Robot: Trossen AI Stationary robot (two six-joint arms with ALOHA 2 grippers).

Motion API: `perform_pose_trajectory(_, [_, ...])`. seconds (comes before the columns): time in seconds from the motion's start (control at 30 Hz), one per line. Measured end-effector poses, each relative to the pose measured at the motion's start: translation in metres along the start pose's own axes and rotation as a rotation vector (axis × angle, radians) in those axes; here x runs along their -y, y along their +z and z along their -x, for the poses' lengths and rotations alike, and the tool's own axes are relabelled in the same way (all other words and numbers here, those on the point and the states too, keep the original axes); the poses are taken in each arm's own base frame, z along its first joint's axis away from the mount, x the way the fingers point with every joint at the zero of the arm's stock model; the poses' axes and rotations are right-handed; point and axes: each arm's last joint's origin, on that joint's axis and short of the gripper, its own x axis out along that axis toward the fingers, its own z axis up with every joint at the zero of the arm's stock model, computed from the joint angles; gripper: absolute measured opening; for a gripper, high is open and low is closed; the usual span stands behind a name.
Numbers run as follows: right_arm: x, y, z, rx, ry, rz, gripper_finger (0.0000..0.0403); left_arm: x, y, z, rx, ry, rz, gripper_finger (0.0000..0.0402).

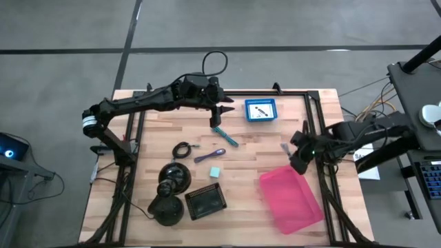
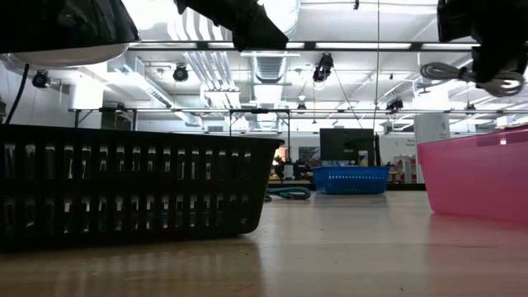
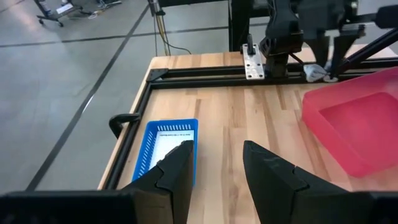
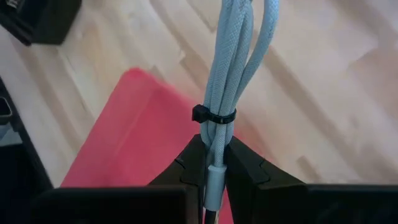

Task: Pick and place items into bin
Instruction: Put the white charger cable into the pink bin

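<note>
My right gripper [image 4: 214, 146] is shut on a pale blue braided cable bundle [image 4: 231, 56] bound by a black tie [image 4: 213, 116], just beyond the far edge of the pink bin [image 1: 291, 198] at the table's near right. My left gripper [image 3: 214, 149] stands open with nothing between its fingers, raised at the far middle beside a small blue basket [image 1: 260, 110] that holds a white packet [image 3: 169, 144]. Lying on the wood are a teal cable bundle, a coiled black cable [image 1: 182, 149], a purple pen [image 1: 210, 155] and a pale teal cube [image 1: 216, 171]. My right gripper pinches the cable bundle between its two fingers just behind the black tie, at the end with a pale plug sleeve [image 4: 214, 177]. The fingers slant steeply down and lie along the bundle. It sticks out past the fingertips, lifted clear, its loops [image 2: 462, 76] above bare wood beyond the pink bin.
A black mesh basket [image 1: 205, 200] and two big black domed objects [image 1: 172, 176] [image 1: 165, 208] stand at the near left. A black frame rail [image 3: 205, 73] runs along the table's far and side edges. Bare wood lies between the blue basket and the pink bin.
</note>
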Motion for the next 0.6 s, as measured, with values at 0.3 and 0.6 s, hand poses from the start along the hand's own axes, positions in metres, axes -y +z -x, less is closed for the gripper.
perform_pose_trajectory(0.3, [-0.027,-0.024,-0.022,-0.143,-0.071,-0.054,0.0028,0.000,0.000,0.000,0.000,0.000,-0.001,0.0123])
perform_pose_trajectory(0.6, [-0.044,-0.049,-0.043,-0.295,-0.169,-0.132,0.0028,0.000,0.000,0.000,0.000,0.000,-0.001,0.0123])
